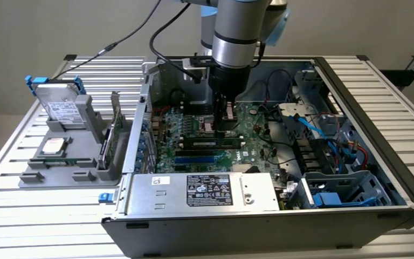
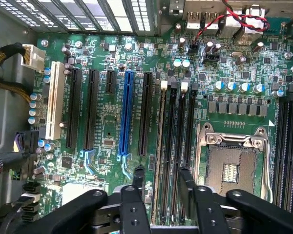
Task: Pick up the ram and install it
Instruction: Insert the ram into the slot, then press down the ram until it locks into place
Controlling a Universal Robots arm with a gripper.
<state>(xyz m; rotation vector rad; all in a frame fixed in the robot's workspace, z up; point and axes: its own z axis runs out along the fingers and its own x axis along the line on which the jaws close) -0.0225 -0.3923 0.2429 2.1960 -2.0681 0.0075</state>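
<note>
The ram (image 1: 211, 143) is a slim green stick with dark chips, standing on edge in a black memory slot of the motherboard (image 1: 192, 127) inside the open computer case. In the wrist view the ram (image 2: 161, 146) shows as a thin pale top edge running along the slot beside a white latch. My gripper (image 1: 226, 128) hangs straight down over the board, close above the middle of the stick. In the wrist view the gripper (image 2: 161, 176) is open, its two dark fingers (image 2: 136, 180) apart on either side of the ram's slot, holding nothing.
A CPU socket (image 2: 232, 165) lies beside the memory slots, with a blue expansion slot (image 2: 126, 117) on the other side. The power supply (image 1: 207, 191) closes the case's front. Cables (image 1: 329, 140) fill the exterior view's right. A grey holder (image 1: 84, 162) outside holds a hard drive (image 1: 62, 105) and an expansion card (image 1: 114, 135).
</note>
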